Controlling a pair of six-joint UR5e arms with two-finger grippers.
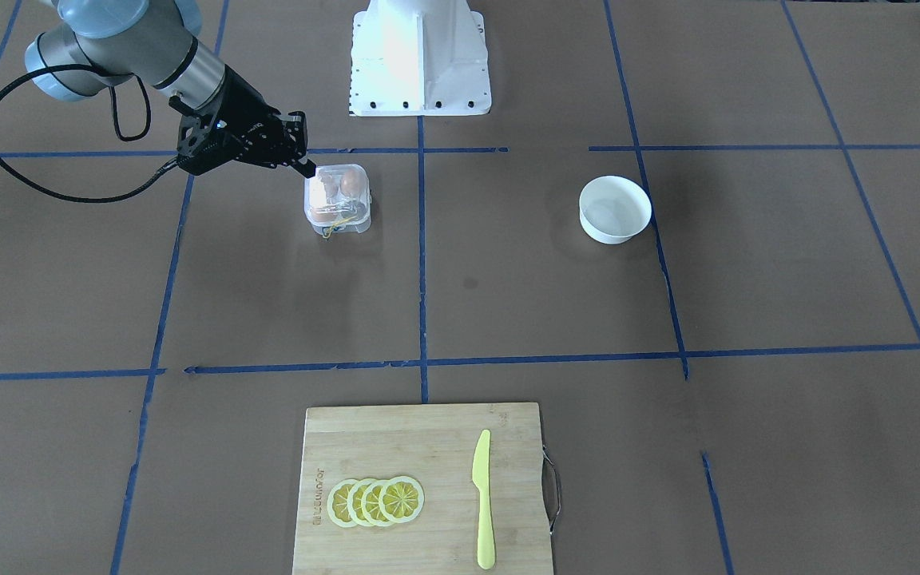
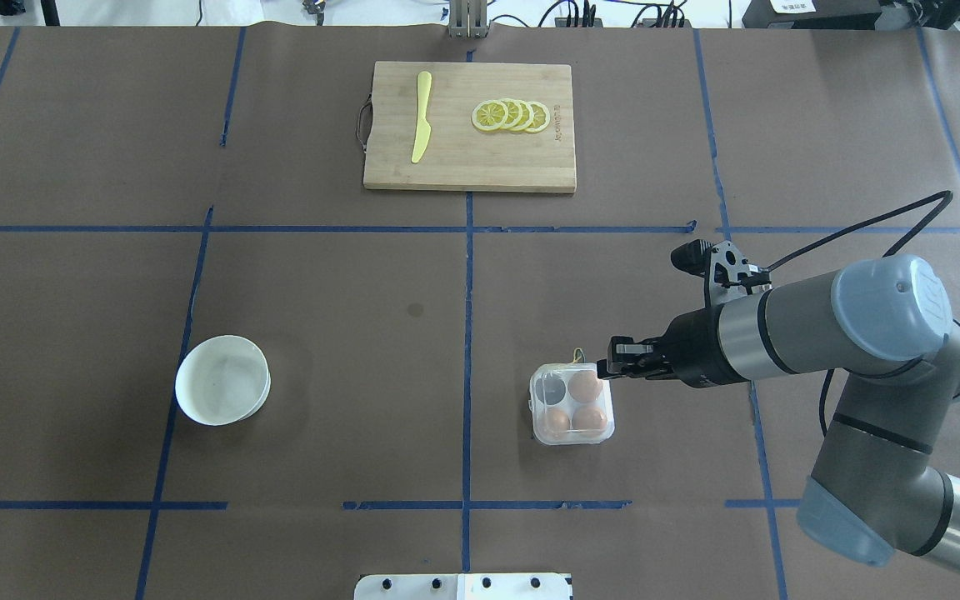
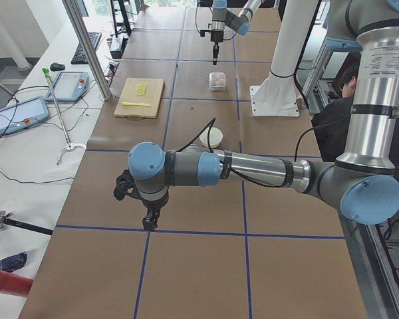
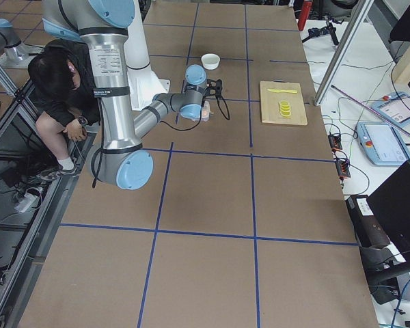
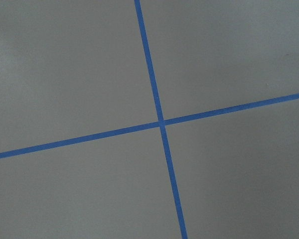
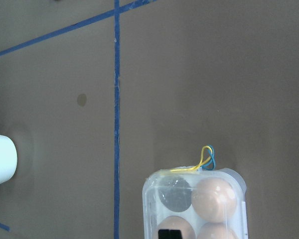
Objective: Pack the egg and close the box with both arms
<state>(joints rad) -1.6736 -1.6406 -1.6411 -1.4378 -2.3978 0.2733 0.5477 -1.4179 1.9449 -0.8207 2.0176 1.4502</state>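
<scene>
While the box (image 2: 540, 432) holds three eggs (image 2: 585, 386), right gripper (image 2: 607, 368) beside it, left gripper (image 3: 148, 222) apart, the right nearly shut, the left grip unclear.

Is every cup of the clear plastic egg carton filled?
No, the clear plastic egg carton holds three orange-brown eggs; one cup shows dark.

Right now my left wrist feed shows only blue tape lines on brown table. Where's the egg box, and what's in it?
Observer: The box sits on the robot's right side. Three cups hold eggs; the fourth looks dark, with no egg showing.
Operator: Right gripper?
Observer: The right gripper is at the box's corner nearest its own arm. I can't tell whether it is touching, but it's nearly shut.
Operator: Any loose egg around?
Observer: None that I can see. The white bowl looks empty.
</scene>
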